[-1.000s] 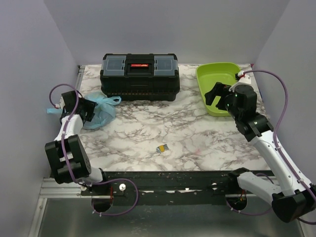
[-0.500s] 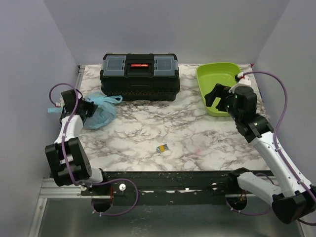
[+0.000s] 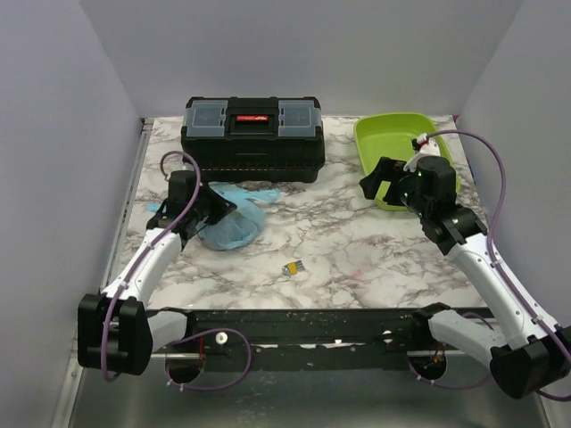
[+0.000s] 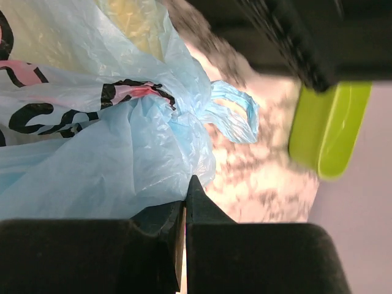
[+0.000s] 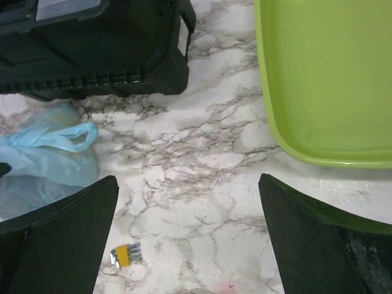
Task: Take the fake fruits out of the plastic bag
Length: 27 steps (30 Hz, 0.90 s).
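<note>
Light-blue translucent plastic bag (image 3: pixel 236 225), thin and crinkly with loop handles and dark print, lies slumped on the marbled desk (image 3: pixel 357 250) just in front of the black hard-shell toolbox (image 3: pixel 252 138), toward its left end. I expect it to be limp, slippery and nearly weightless. The load is the fake fruits (image 4: pixel 131 21), one a yellowish lump showing through the film. My left hand (image 4: pixel 185 205) is pinched together on a fold of film; my right hand (image 3: pixel 379 178) hangs spread apart, right of the toolbox. I'd take a handle loop.
</note>
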{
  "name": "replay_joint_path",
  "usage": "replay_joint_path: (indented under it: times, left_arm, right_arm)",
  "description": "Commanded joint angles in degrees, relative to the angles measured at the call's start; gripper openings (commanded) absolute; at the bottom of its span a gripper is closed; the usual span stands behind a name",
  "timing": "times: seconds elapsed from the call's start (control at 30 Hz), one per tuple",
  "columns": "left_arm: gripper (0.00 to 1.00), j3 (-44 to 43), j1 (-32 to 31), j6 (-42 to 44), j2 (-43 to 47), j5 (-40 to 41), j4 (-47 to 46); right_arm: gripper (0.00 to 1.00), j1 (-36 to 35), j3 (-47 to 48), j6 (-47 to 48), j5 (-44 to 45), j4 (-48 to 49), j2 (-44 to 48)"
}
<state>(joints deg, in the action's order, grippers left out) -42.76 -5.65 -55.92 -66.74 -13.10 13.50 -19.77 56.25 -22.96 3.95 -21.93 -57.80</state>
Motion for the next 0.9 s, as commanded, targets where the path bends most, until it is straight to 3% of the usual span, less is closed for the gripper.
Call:
replay_joint_path:
  times: [0.0,0.23,0.5,0.73,0.87]
  left_arm:
    - [0.0,-2.8,-9.2,8.4,0.3,-3.2,-2.5]
    - [0.0,-16.3,-19.3,20.5,-8.3,-12.4,-0.5]
    - [0.0,-38.1,-28.5,35.7,-26.2,-20.7,22.7]
    - [0.0,-43.2,-30.2,42.3,-31.9,-23.6,28.3]
    - [0.0,-41.2,-30.1,42.6,-32.3,-22.4,26.7]
  right_arm:
    - [1.0,-0.1,-1.5,-0.4,-7.7,0.8,-1.8]
    - [1.0,-0.1,-3.8,-0.2,-11.1,2.1,-2.7]
    - [1.0,-0.1,-7.8,1.5,-17.8,7.2,-2.7]
    - [1.0,-0.2,-9.2,1.5,-23.7,9.9,-4.8]
    - [0.93,-0.2,-13.1,0.6,-29.8,16.3,-6.3]
